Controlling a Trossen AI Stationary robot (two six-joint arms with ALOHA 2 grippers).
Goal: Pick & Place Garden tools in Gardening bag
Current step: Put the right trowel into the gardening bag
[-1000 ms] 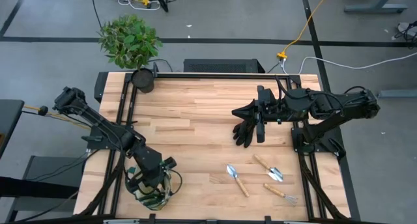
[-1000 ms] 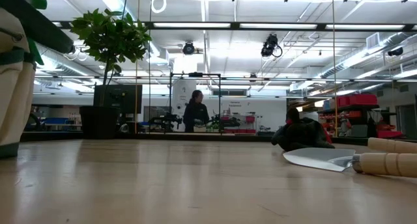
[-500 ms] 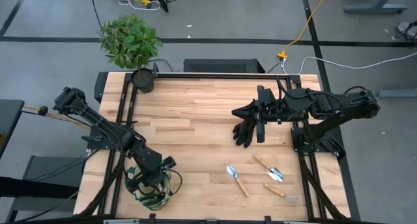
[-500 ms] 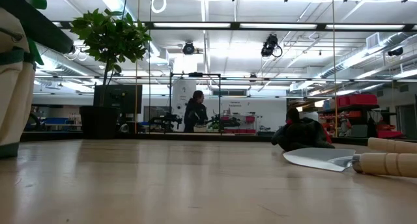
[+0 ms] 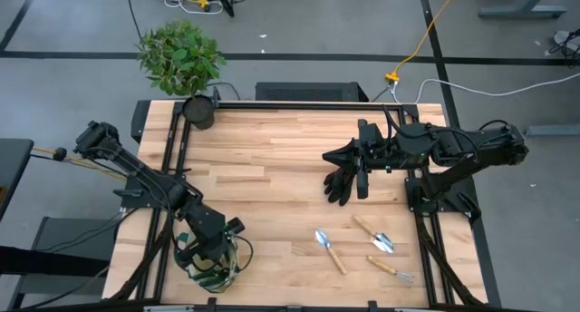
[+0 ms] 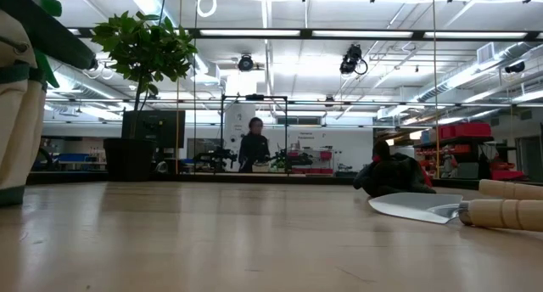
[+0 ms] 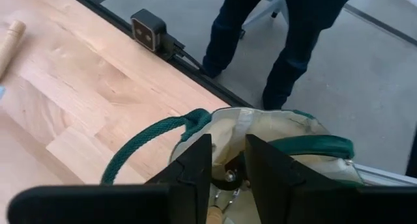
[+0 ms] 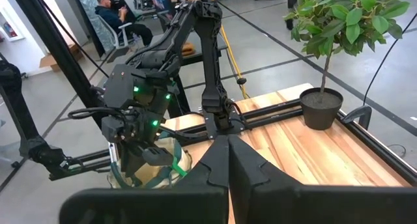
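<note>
Since the left gripper is poking down into the mouth of the gardening bag at the table's near-left corner, with its fingers a small way apart and nothing clearly pinched between them, the snag risk is the big one: a green loop handle sits right beside the fingers and could catch on the way out, tipping or dragging the bag. A wooden handle end shows just below the fingers, can't tell if it's settled. The right gripper is fully closed above the black glove, holding nothing; two trowels and a hand fork lie on the table.
</note>
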